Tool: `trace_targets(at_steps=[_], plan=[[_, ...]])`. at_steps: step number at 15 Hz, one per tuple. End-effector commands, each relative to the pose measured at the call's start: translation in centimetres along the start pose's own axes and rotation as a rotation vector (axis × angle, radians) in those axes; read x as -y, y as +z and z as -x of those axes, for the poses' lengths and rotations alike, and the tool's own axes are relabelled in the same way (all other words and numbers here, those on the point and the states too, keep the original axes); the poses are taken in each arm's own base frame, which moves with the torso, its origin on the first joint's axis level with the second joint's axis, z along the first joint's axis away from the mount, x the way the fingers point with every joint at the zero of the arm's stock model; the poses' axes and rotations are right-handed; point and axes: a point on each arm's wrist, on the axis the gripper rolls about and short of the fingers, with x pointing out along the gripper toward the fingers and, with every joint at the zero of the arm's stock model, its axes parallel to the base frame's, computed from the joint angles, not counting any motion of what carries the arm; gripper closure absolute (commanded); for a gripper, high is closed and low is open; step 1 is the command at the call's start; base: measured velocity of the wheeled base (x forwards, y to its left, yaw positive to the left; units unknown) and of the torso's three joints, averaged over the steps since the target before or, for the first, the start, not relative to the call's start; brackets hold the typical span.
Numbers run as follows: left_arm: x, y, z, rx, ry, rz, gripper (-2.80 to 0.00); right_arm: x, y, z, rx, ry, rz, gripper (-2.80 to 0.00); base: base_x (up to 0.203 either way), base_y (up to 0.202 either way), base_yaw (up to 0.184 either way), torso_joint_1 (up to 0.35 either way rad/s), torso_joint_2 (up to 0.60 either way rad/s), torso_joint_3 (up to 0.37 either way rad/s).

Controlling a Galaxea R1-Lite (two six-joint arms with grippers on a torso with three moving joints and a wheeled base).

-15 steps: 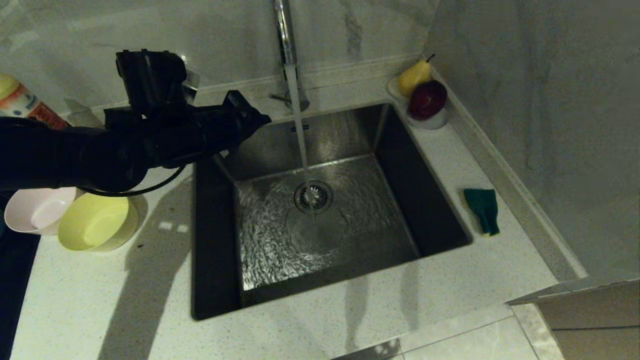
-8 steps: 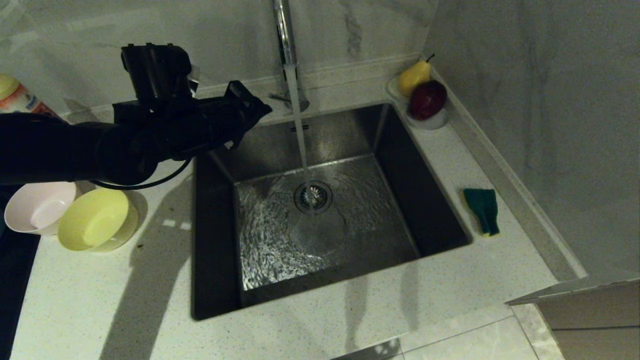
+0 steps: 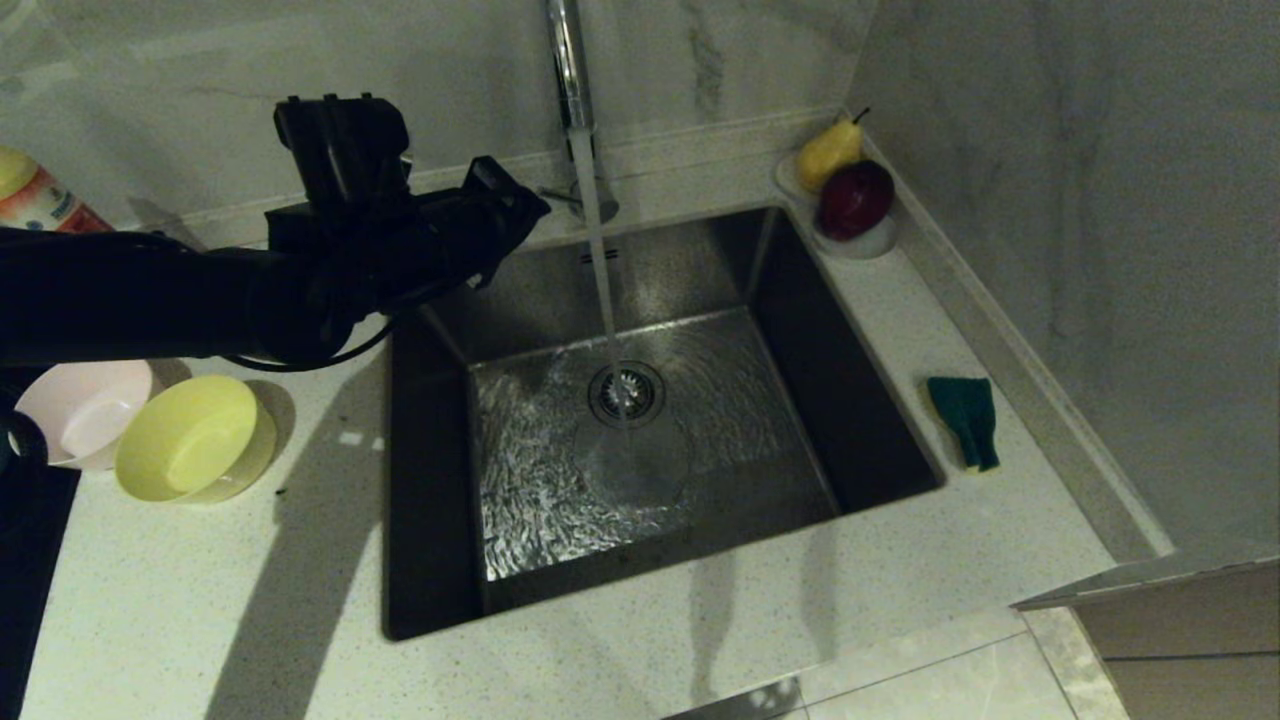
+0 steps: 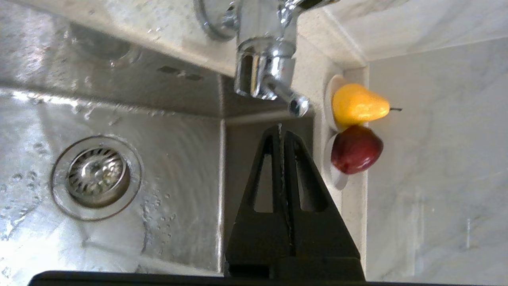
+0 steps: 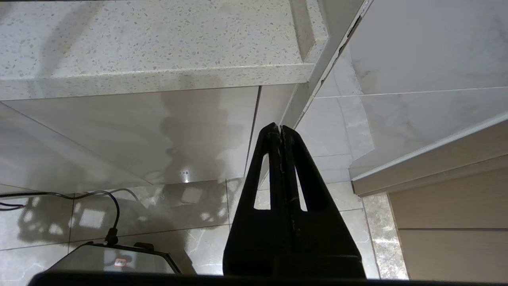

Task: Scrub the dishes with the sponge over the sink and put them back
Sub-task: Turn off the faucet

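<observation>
Left gripper [image 3: 530, 208] closed, empty, near faucet [image 3: 572, 70]. Your bowls, pink [image 3: 75, 412] and yellow [image 3: 195, 438], on worktop [image 3: 200, 600] left of sink [image 3: 640, 420]: light, slick plastic, pinch rim. Sponge [image 3: 965, 420] on right: soft. Right gripper [image 5: 281, 129] closed, parked.

You have the sink [image 3: 640, 420] mid-counter [image 3: 200, 620], tap [image 3: 572, 90] behind it, water falling on the drain [image 3: 627, 393]. Two bowls [image 3: 195, 440] sit touching on the counter to its left, a bottle [image 3: 40, 200] behind them. The sponge [image 3: 965, 420] lies right of the sink; the fruit dish [image 3: 860, 240] sits at its far right corner. Your left gripper [image 3: 535, 208] hangs over the far left corner, beside the tap
</observation>
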Motion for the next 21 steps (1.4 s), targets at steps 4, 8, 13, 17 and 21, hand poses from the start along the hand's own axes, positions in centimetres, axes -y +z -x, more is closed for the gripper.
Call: trace_targets(at_steps=[4, 8, 13, 17, 21], plan=[[0.0, 0.3, -1.1, 0.023, -0.019, 0.002, 0.0, 0.0, 0.0, 0.0, 0.0, 0.001, 0.001, 0.0, 0.0, 0.0, 0.0, 0.0, 0.0, 0.0], [-0.1, 0.3, -1.6, 0.043, -0.024, 0.002, 0.0, 0.0, 0.0, 0.0, 0.0, 0.001, 0.001, 0.0, 0.0, 0.0, 0.0, 0.0, 0.0, 0.0], [-0.2, 0.4, -2.4, 0.075, -0.054, -0.004, 0.0, 0.0, 0.0, 0.0, 0.0, 0.001, 0.001, 0.0, 0.0, 0.0, 0.0, 0.0, 0.0, 0.0], [-0.7, 0.6, -3.1, 0.087, -0.056, -0.005, 0.0, 0.0, 0.0, 0.0, 0.0, 0.001, 0.001, 0.0, 0.0, 0.0, 0.0, 0.0, 0.0, 0.0], [-0.7, 1.3, -4.1, 0.14, -0.054, -0.01, 0.0, 0.0, 0.0, 0.0, 0.0, 0.001, 0.001, 0.0, 0.0, 0.0, 0.0, 0.0, 0.0, 0.0]])
